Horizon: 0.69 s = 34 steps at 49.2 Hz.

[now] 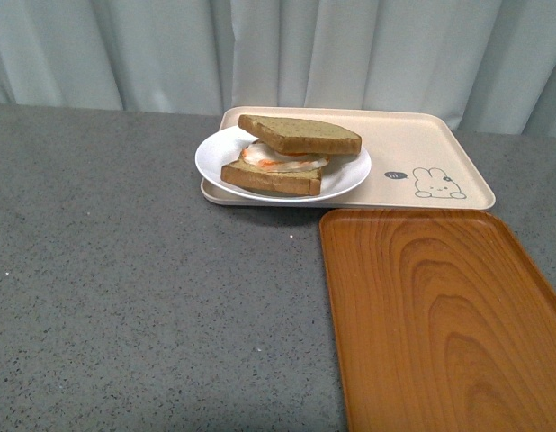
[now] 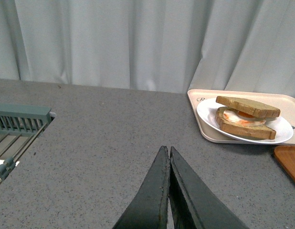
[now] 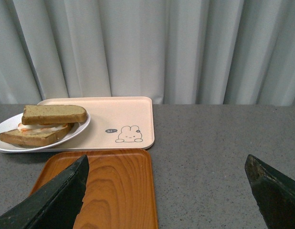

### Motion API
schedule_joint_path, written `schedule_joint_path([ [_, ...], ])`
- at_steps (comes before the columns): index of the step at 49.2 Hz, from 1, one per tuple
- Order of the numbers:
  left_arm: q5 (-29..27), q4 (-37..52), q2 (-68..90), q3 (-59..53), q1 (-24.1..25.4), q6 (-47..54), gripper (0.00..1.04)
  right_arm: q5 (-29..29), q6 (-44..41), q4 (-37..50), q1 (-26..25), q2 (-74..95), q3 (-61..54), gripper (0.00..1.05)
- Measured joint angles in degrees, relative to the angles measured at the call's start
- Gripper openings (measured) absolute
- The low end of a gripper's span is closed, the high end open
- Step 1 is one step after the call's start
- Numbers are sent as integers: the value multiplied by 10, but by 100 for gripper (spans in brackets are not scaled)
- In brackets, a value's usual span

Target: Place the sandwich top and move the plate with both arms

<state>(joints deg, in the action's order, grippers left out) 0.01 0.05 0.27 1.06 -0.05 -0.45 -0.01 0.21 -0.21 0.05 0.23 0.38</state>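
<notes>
The sandwich top (image 1: 300,133), a plain tan-brown bread slice, lies tilted on a fried egg (image 1: 280,158) and a lower bread slice (image 1: 271,178). They sit on the round white plate (image 1: 350,175), which rests on the left end of the beige rabbit-print tray (image 1: 422,144). The stack also shows in the left wrist view (image 2: 247,106) and the right wrist view (image 3: 54,114). Neither arm shows in the front view. My left gripper (image 2: 166,149) is shut and empty, well short of the plate (image 2: 283,130). My right gripper (image 3: 166,162) is wide open, low over the table, apart from the plate (image 3: 4,145).
An orange wood-grain tray (image 1: 440,315) lies in front of the beige tray, at the right. A grey-green wire rack (image 2: 16,129) stands at the edge of the left wrist view. Pale curtains hang behind the grey speckled table (image 1: 125,270).
</notes>
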Motion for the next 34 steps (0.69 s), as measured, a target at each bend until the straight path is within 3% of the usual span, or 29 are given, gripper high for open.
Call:
schedule_joint_path([
  [23, 0, 0, 0, 0, 0, 0, 5, 0, 0, 0, 0, 0, 0, 96],
  [34, 0, 0, 0, 0, 0, 0, 39, 0, 0, 0, 0, 0, 0, 96],
])
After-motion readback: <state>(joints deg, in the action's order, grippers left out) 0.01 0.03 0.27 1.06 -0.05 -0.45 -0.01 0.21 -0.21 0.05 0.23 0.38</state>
